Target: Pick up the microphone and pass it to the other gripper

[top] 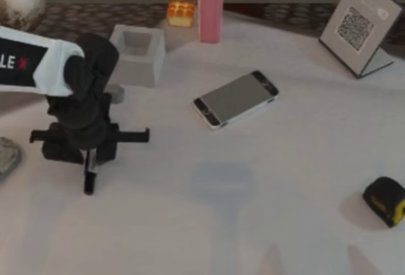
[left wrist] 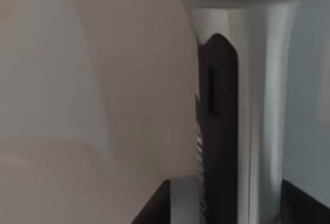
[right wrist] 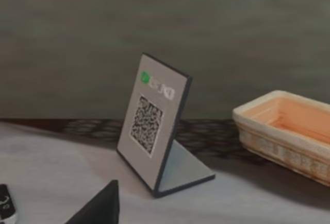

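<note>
The microphone (top: pixel 89 175) lies under my left arm at the table's left, its slim black handle sticking out toward the front edge and its grey head (top: pixel 114 92) showing behind the wrist. My left gripper (top: pixel 88 152) is shut on the microphone, a finger on each side of the handle. In the left wrist view the microphone's silver-and-black body (left wrist: pixel 242 105) fills the picture, with a dark finger (left wrist: pixel 154 208) against it. My right arm is out of the top view. Its wrist view shows one dark fingertip (right wrist: pixel 105 203) with nothing held, facing the QR sign.
A smartphone (top: pixel 235 100) lies mid-table. Behind stand a grey open box (top: pixel 138 54), a pink block (top: pixel 210 6), an orange bread piece (top: pixel 181 12) and a QR sign (top: pixel 357 25). A black-and-yellow tape measure (top: pixel 386 200) sits front right. A basket (right wrist: pixel 289 131) stands beside the sign.
</note>
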`<state>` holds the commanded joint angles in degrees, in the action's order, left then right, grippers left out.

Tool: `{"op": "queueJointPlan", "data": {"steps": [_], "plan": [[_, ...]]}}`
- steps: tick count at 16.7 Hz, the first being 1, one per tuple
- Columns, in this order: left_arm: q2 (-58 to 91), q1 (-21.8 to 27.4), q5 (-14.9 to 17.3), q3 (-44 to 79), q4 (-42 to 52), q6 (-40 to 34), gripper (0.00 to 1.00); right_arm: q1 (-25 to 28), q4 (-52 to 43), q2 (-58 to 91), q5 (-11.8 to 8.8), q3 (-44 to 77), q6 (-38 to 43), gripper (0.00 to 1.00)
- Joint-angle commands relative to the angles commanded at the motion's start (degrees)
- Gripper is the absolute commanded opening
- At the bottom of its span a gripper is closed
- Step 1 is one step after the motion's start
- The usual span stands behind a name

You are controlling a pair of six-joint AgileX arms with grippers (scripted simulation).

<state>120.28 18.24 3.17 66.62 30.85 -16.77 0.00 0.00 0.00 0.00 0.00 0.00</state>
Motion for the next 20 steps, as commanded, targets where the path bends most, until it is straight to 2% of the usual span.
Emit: {"op": "queueJointPlan", "data": {"steps": [6,7,10,14,20], "plan": [[0.0,0.0,0.0,0.0,0.0,0.0,0.0,0.0,0.0,0.0,0.0,0.0,0.0,1.0],[-4.2,-0.6,-4.6,0.3,3.6,3.0,0.0,0.0,0.0,0.0,0.0,0.0,0.0,1.0],[-4.5,-0.6,-3.8,0.0,1.7,3.4,0.0,0.0,0.0,0.0,0.0,0.0,0.0,1.0],[-6.3,-0.9,0.4,-2.1,-8.8,5.1,0.0,0.0,0.0,0.0,0.0,0.0,0.0,1.0],[-11.8,-2.0,10.8,-9.1,-34.9,9.5,0.0,0.0,0.0,0.0,0.0,0.0,0.0,1.0]]}}
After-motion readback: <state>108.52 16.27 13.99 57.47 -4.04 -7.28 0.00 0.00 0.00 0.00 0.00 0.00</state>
